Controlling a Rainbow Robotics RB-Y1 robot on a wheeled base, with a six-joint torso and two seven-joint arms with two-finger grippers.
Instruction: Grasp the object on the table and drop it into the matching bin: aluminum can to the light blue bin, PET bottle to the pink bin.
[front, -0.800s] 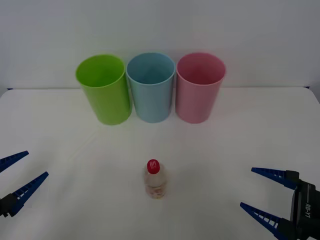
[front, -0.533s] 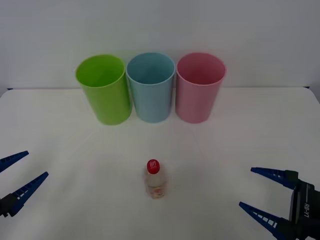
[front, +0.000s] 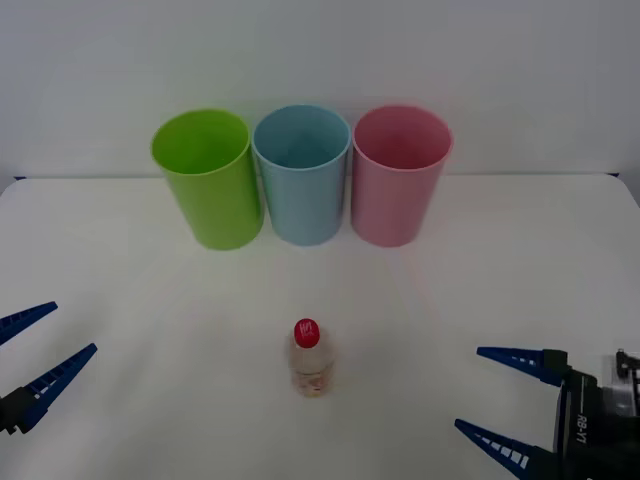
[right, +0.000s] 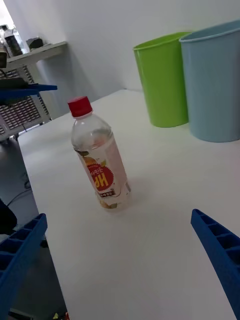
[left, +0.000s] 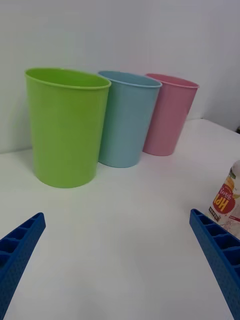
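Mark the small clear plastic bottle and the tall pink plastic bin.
small clear plastic bottle with red cap (front: 309, 362): front view, on its label.
tall pink plastic cup-shaped bin (front: 395, 205): front view, on its outer wall.

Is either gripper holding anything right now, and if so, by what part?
Nothing is held. The right gripper and the left gripper are both open and apart from the PET bottle, which stands upright and free on the table.

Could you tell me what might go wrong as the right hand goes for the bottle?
The bottle is small and stands upright, apart from the open right hand; a glancing finger could tip it over. The pink bin touches the blue bin, so an off-centre drop might land in the wrong one. The left hand waits open at the table's left edge.
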